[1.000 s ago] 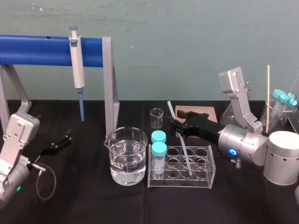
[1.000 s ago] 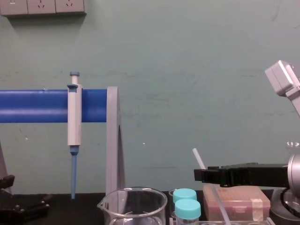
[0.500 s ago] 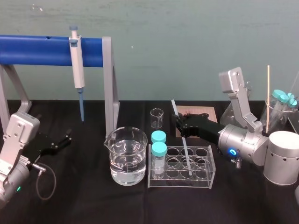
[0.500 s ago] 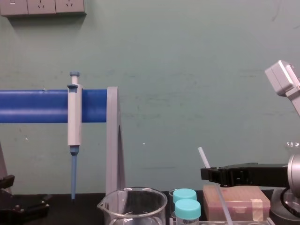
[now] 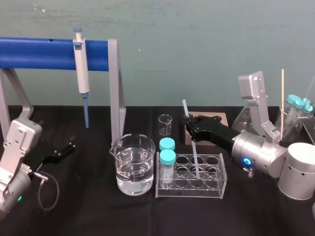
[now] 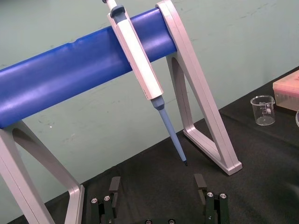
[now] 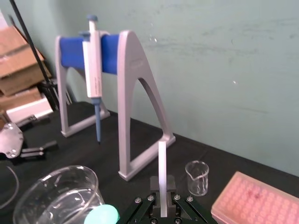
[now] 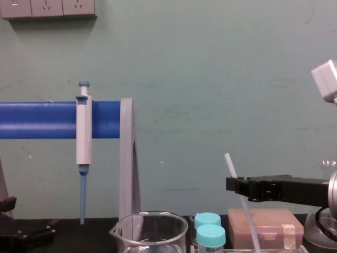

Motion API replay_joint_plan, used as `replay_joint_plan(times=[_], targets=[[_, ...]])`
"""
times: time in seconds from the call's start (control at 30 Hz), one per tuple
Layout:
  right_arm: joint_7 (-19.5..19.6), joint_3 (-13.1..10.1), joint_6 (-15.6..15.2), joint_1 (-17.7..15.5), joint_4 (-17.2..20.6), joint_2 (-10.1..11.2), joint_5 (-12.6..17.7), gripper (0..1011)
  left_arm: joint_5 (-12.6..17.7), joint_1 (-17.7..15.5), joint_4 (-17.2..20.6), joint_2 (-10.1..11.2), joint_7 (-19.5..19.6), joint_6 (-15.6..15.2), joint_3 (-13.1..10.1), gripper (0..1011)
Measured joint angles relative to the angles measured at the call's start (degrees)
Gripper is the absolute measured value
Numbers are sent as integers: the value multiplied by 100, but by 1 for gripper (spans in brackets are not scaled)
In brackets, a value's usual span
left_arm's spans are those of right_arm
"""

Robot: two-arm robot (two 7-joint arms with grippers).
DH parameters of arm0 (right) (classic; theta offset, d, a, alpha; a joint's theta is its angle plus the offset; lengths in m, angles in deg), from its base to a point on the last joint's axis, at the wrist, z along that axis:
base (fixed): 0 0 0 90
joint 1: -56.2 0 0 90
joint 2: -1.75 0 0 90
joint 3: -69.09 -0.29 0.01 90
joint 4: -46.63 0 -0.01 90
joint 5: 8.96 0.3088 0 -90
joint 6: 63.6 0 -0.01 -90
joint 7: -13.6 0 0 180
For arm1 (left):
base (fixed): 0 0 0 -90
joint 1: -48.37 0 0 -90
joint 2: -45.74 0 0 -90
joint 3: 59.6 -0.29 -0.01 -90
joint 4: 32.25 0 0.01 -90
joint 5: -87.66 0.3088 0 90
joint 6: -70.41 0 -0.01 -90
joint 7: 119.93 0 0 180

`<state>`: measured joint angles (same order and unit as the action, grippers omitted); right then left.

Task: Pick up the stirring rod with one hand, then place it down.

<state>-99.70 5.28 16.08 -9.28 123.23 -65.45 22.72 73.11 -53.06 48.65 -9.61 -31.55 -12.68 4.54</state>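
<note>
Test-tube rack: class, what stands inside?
The rack holds two teal-capped tubes at left; the stirring rod, in the shut right gripper, dips into a middle well, tip unclear. Left gripper idles.

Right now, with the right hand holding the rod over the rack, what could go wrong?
The right hand grips the stirring rod by its upper part, tilted. Its lower end seems to be inside the clear rack, so a sideways move could drag or tip the rack. The capped tubes and the water beaker stand close; a swing could hit them. The left hand lies idle, open.
</note>
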Motion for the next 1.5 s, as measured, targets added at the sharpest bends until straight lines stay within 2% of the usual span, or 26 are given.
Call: replay_joint_plan(times=[0.13, 0.2, 0.43, 0.63, 0.77, 0.9, 1.07, 1.1, 1.33, 1.5], targets=[[-85, -66, 185, -87, 25, -13, 25, 71, 0, 0, 0, 0, 0, 0, 0, 1000], [-185, -84, 545, -172, 45, 8, -63, 70, 0, 0, 0, 0, 0, 0, 0, 1000], [-385, -200, 1427, -412, 114, 39, -312, 71, 0, 0, 0, 0, 0, 0, 0, 1000], [-528, -407, 1797, -612, 238, -11, -247, 70, 0, 0, 0, 0, 0, 0, 0, 1000], [-554, -514, 1883, -685, 370, -22, -210, 70, 0, 0, 0, 0, 0, 0, 0, 1000], [-541, -707, 1976, -763, 660, 4, -164, 70, 0, 0, 0, 0, 0, 0, 0, 1000], [-359, -1000, 1968, -854, 1052, 140, -166, 70, 0, 0, 0, 0, 0, 0, 0, 1000], [-359, -1000, 1968, -854, 1052, 140, -166, 70, 0, 0, 0, 0, 0, 0, 0, 1000], [-9, -1437, 1976, -968, 1193, 317, -411, 70, 0, 0, 0, 0, 0, 0, 0, 1000], [239, -1729, 1982, -1030, 1172, 337, -552, 70, 0, 0, 0, 0, 0, 0, 0, 1000]])
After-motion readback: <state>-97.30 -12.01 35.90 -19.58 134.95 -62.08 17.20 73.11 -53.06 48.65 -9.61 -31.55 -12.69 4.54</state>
